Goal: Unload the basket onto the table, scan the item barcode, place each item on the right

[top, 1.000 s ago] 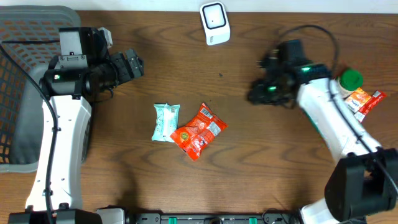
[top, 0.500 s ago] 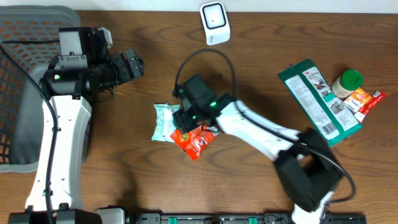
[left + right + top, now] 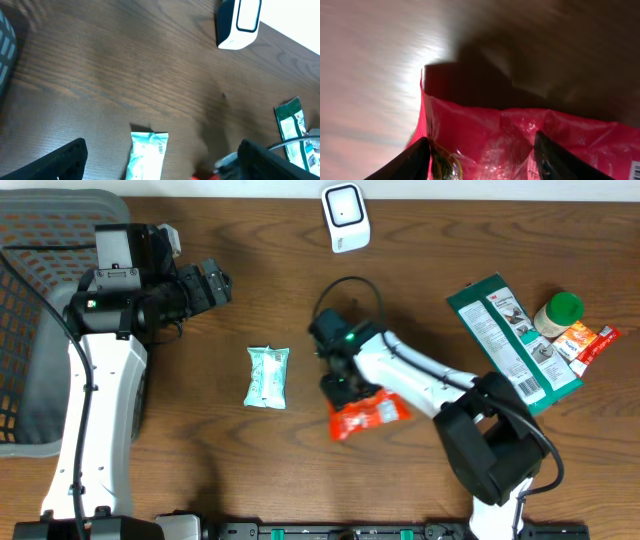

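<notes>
Wooden table (image 3: 200, 480), right gripper (image 3: 338, 390) stretched to centre pinching red packet (image 3: 375, 414), left gripper (image 3: 217, 282) spread

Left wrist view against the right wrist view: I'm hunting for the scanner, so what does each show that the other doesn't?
Only the left wrist view: the white scanner at the top, a pale green packet below, and a dark green package at the right edge. Only the right wrist view: the red snack bag close up, between the fingers of the right gripper. Both: the brown wooden table; the left wrist view catches only a red sliver, likely that bag, at its bottom edge.
</notes>
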